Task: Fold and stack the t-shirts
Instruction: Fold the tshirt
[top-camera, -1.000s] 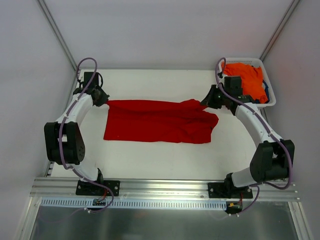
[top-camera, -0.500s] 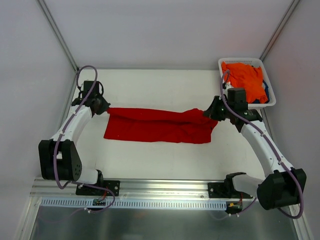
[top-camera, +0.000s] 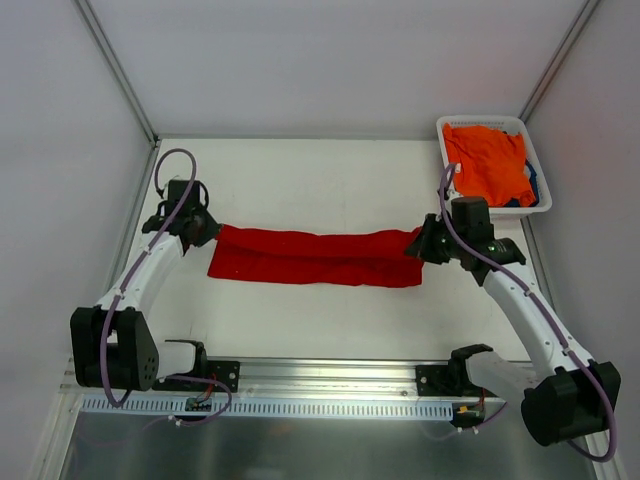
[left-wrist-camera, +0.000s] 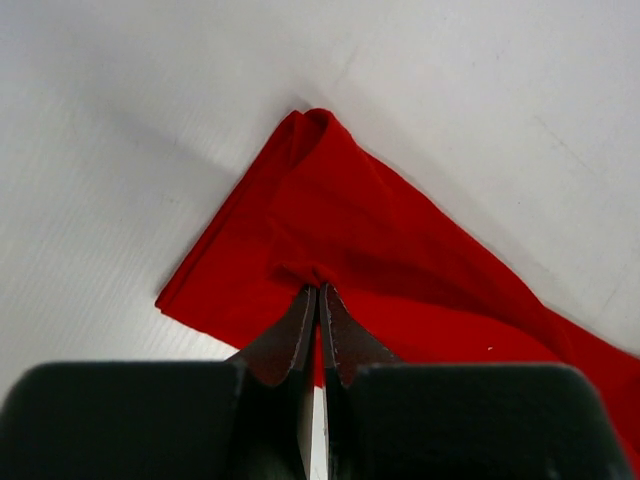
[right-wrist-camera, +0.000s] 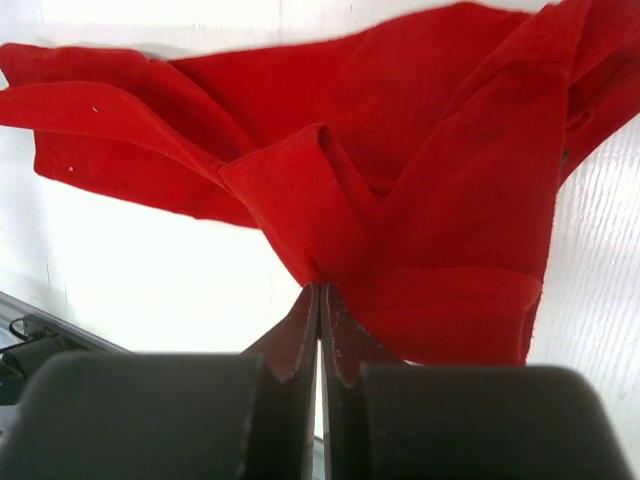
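- Red t-shirt (top-camera: 315, 257) lies on the counter (top-camera: 320, 180) as a narrow band, long axis left-right, stretched between the arms.
- Left end effector (top-camera: 207, 232) pinched shut on its left end.
- Right end effector (top-camera: 418, 245) pinched shut on its right end.
- Orange t-shirt (top-camera: 487, 165) in the basket (top-camera: 480, 121), nearer the right arm.

Red t-shirt (top-camera: 315, 257): bright, plain, doubled into a long narrow band across mid-table (top-camera: 320, 180), both ends bunched. Orange t-shirt (top-camera: 487, 163): crumpled, heaped in basket (top-camera: 480, 121), far right corner. Dark blue t-shirt (top-camera: 534, 187): sliver beneath.
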